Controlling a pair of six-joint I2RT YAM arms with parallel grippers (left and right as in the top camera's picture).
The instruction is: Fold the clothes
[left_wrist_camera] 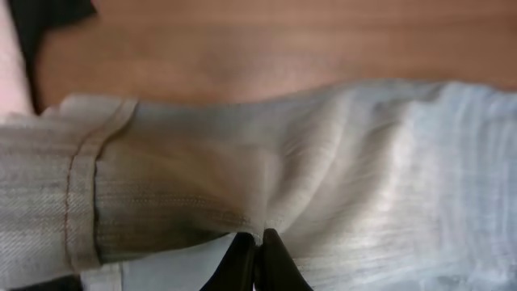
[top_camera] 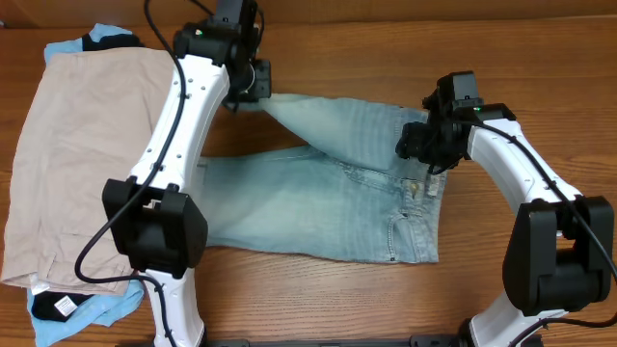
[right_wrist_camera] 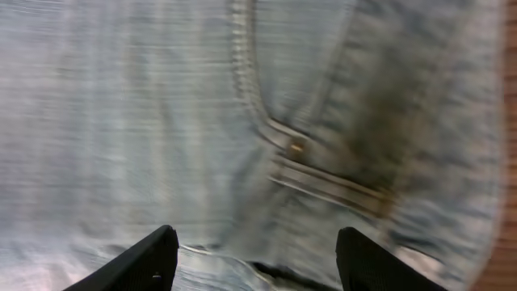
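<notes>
Faded light-blue denim shorts (top_camera: 318,198) lie across the middle of the table, waistband to the right. My left gripper (top_camera: 253,85) is shut on the hem of the far leg (left_wrist_camera: 161,186), pinching the denim between its fingertips (left_wrist_camera: 257,242). My right gripper (top_camera: 416,145) is open just above the shorts near the waistband; its fingers (right_wrist_camera: 257,259) straddle a pocket seam and rivet (right_wrist_camera: 297,148). A folded beige garment (top_camera: 77,154) lies at the left over sky-blue (top_camera: 67,46) and black (top_camera: 106,40) garments.
The stack of garments fills the table's left side, with a sky-blue edge (top_camera: 96,313) and a black piece with a white label (top_camera: 56,306) showing at its near end. Bare wood (top_camera: 386,48) lies behind the shorts.
</notes>
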